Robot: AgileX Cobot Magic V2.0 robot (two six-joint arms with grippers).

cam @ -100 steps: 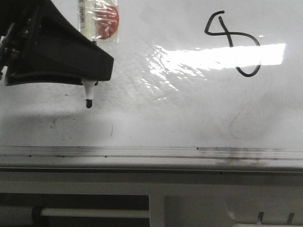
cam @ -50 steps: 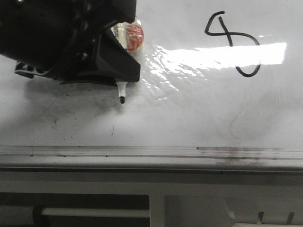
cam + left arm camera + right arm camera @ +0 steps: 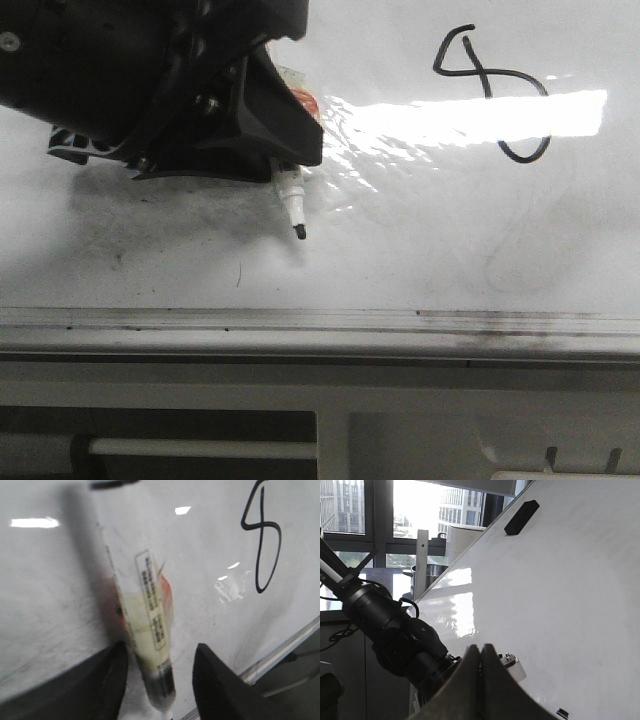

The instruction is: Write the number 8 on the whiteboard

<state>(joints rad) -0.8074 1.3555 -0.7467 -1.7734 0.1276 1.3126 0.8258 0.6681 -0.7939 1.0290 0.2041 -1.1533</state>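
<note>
The left pincer (image 3: pixel 285 165) is open around the marker (image 3: pixel 150 650), a light, slick, stiff barrel best held mid-body; the right pincer (image 3: pixel 480 652) is together, the 8 (image 3: pixel 492 92) drawn.

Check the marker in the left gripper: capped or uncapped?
Uncapped: the marker's bare dark tip pokes out below the left gripper, near the whiteboard.

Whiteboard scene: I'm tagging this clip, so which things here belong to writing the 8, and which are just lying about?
Belonging to the job:
- whiteboard
- number 8, already drawn
- marker, loose in the left gripper

Just lying about:
- black block stuck on the board
- right gripper, shut and empty
- silver edge rail
</note>
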